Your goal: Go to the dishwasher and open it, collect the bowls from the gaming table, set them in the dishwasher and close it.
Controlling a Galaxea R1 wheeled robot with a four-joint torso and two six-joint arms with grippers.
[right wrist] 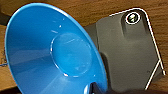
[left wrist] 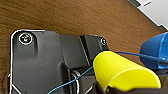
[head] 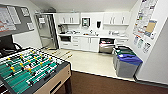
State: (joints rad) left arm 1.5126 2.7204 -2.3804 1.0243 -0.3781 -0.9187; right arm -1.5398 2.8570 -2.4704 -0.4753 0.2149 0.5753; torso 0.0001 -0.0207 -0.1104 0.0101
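In the right wrist view we see a blue bowl (right wrist: 53,50) tilted on edge, its hollow facing the camera. Its rim runs down to the dark gripper parts at the frame edge. We cannot tell how the right jaws stand.

In the left wrist view we see a yellow bowl (left wrist: 122,72), its outer wall toward the camera, seated against dark gripper parts. The blue bowl (left wrist: 153,52) shows just beside it. We cannot tell how the left jaws stand either.

Brown wood-grain floor (left wrist: 75,17) lies below both wrists.

In the head view the dishwasher (head: 107,45) sits under the counter (head: 100,35) along the far wall, its door lowered and the racks exposed. White cabinets (head: 86,43) flank it. Grey bins with blue and green lids (head: 126,62) stand along the right wall. A foosball table (head: 30,71) with a green field stands near the camera on the left.
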